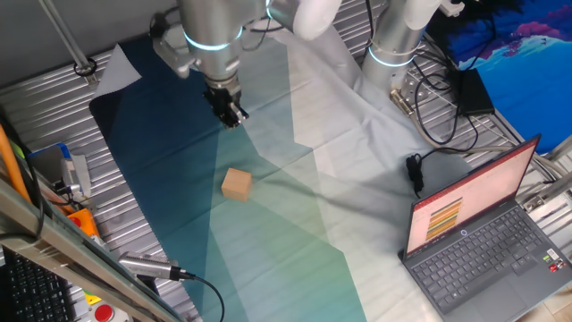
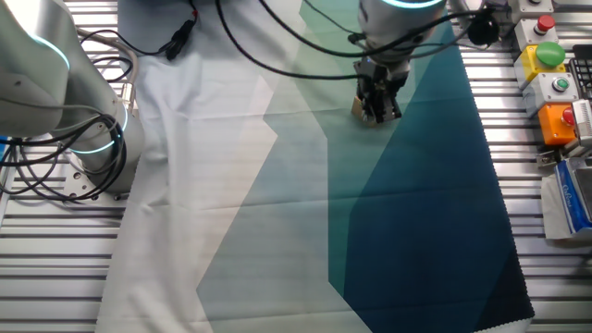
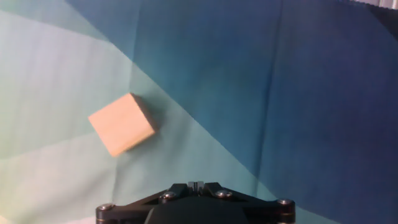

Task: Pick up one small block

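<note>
The small block (image 1: 237, 184) is a plain light-tan wooden cube lying on the blue-green cloth (image 1: 179, 161). My gripper (image 1: 231, 113) hangs above the cloth, behind the block and clear of it, with its fingers pressed together and nothing between them. In the hand view the block (image 3: 122, 124) lies to the upper left of the gripper (image 3: 196, 184), turned at an angle. In the other fixed view my gripper (image 2: 379, 109) covers most of the block, and only a tan edge (image 2: 355, 110) shows at its left.
An open laptop (image 1: 483, 237) stands at the right with cables (image 1: 438, 125) behind it. A second arm's base (image 1: 393, 45) is at the back. Button boxes (image 2: 555, 83) sit beside the cloth. Tools (image 1: 71, 179) and a cable plug (image 1: 152, 266) lie at the left.
</note>
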{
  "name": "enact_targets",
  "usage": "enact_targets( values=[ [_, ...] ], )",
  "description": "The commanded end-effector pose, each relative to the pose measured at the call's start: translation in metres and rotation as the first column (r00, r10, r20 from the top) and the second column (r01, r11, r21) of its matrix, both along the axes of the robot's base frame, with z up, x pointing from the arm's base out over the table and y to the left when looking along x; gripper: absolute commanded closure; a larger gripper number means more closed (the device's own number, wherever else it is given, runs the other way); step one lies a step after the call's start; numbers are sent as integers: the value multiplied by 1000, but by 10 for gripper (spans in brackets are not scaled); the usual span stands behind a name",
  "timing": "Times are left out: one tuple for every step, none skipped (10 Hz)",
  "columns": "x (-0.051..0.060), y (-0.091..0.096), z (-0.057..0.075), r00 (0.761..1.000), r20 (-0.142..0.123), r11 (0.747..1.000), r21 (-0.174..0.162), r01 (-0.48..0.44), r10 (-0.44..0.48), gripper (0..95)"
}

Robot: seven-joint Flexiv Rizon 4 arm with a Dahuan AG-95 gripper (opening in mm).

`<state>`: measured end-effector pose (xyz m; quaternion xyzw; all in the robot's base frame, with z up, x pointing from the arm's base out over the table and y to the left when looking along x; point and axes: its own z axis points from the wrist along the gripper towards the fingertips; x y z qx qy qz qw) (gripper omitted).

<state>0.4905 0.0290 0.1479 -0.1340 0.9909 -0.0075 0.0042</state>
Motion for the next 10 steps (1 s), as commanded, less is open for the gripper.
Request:
enact_targets(
  values=[
    [0,6,-4,1000,-1,1000,-3,-6,6,950],
    [1,9,-9,1000,-1,1000,-5,-19,19,950],
    [2,8,-17,999,-2,999,-4,-38,38,950],
    [3,8,-19,999,-2,999,-4,-40,40,950],
    [4,7,-28,997,-3,997,-4,-71,71,950],
    [5,7,-32,994,-4,994,-5,-106,106,950],
    [5,7,-35,989,-3,989,-5,-147,147,950],
    [5,7,-35,986,-1,986,-7,-165,165,950],
    [4,7,-34,980,5,979,-30,-200,200,950],
    [4,7,-34,981,9,981,-24,-195,195,950]
  ],
)
